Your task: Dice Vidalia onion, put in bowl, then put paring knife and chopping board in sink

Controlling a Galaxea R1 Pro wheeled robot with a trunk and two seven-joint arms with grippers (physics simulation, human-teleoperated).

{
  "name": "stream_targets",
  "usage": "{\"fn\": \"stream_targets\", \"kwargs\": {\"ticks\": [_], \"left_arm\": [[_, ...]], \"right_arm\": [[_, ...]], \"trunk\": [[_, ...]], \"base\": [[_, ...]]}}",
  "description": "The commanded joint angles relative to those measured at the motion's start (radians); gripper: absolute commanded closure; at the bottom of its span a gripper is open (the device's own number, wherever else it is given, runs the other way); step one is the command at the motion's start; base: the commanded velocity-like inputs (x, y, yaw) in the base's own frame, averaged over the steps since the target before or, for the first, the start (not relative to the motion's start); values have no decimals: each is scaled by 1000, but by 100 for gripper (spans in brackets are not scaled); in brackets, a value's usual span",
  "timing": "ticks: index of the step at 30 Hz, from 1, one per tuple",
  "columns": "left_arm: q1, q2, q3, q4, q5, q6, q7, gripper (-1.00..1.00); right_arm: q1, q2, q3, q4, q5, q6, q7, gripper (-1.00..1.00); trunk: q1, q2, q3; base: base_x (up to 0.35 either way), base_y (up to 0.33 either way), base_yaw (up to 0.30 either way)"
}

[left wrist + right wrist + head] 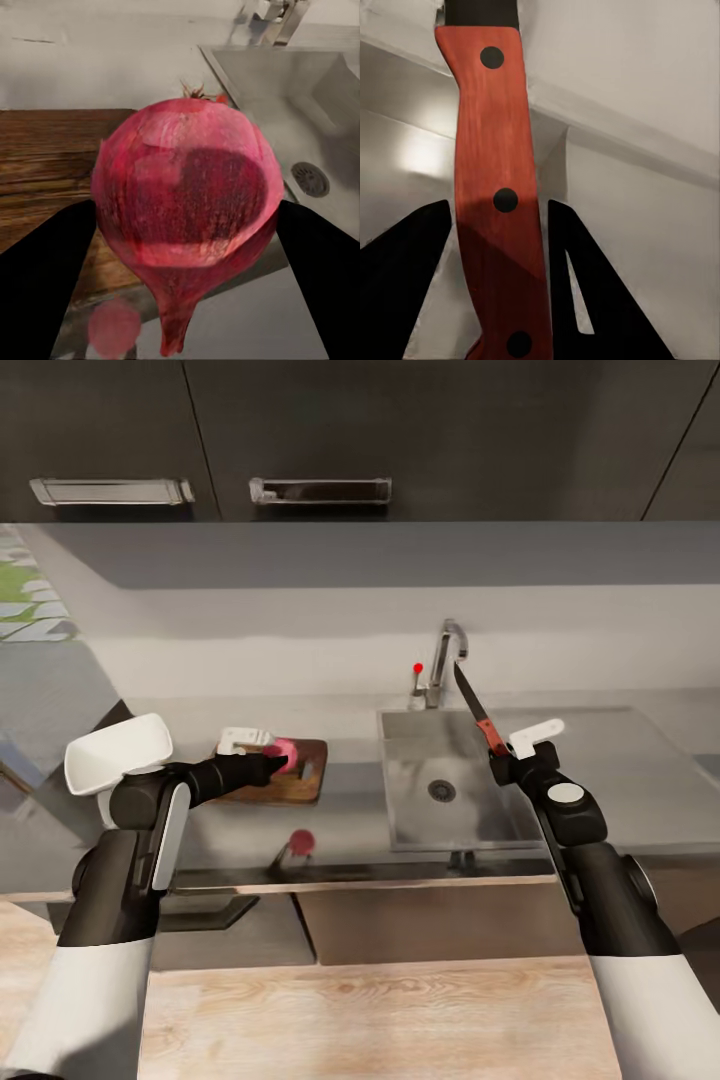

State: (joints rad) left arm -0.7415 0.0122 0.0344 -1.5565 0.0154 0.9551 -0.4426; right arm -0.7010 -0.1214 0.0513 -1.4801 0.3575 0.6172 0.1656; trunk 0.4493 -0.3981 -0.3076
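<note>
Two grippers are loaded at this counter. The left gripper (272, 763) has its jaws closed on the Vidalia onion (187, 217), a rounded pinkish-red bulb with a papery, streaked skin and a tapering tip, held just above the chopping board (300, 780). The board is a thick dark-brown wooden rectangle with rounded corners and visible grain, lying flat on the countertop (620, 760) just beside the sink (420, 825). The right gripper (505, 760) clamps the paring knife (478, 710) by its red handle (499, 202), which is smooth and set with three dark rivets; the slim dark blade points up and away, tilted toward the faucet (445, 660), over the sink.

The countertop is smooth grey reflective steel, and a pink reflection of the onion shows on it near the front edge. Behind runs a pale wall under dark glossy cabinets (400, 430) with clear bar handles; pale wood floor (380, 1020) lies below.

The sink is a rectangular stainless basin with a round drain, and nothing shows inside it. A small red knob (418, 667) sits beside the chrome faucet. The white bowl (115, 752) stands at the left, partly behind the left arm; its inside cannot be seen.
</note>
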Motion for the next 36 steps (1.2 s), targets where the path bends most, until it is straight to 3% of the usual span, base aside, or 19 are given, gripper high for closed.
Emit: {"fn": "stream_targets", "kwargs": {"ticks": [1, 9, 10, 13, 36], "left_arm": [[-1, 0, 1, 0, 1, 6, -2, 100], [-1, -1, -2, 7, 1, 5, -2, 100], [-1, -2, -16, 6, 1, 5, -2, 100], [-1, -4, -22, 6, 1, 5, -2, 100], [-1, -5, -25, 8, 1, 5, -2, 100]], "right_arm": [[-1, 0, 1, -2, 9, 6, 10, 100], [-1, 2, 7, -2, 8, 7, 11, 100], [-1, 5, 38, -2, 3, 7, 11, 100], [-1, 6, 50, -2, 2, 7, 10, 100], [-1, 7, 58, -2, 0, 7, 9, 100]], "trunk": [[1, -2, -2], [1, -2, -2], [1, -2, -2], [1, -2, -2], [1, -2, -2]], "base": [[80, 321, 0], [132, 306, 0], [97, 98, 0], [53, 53, 0], [117, 31, 0]]}}
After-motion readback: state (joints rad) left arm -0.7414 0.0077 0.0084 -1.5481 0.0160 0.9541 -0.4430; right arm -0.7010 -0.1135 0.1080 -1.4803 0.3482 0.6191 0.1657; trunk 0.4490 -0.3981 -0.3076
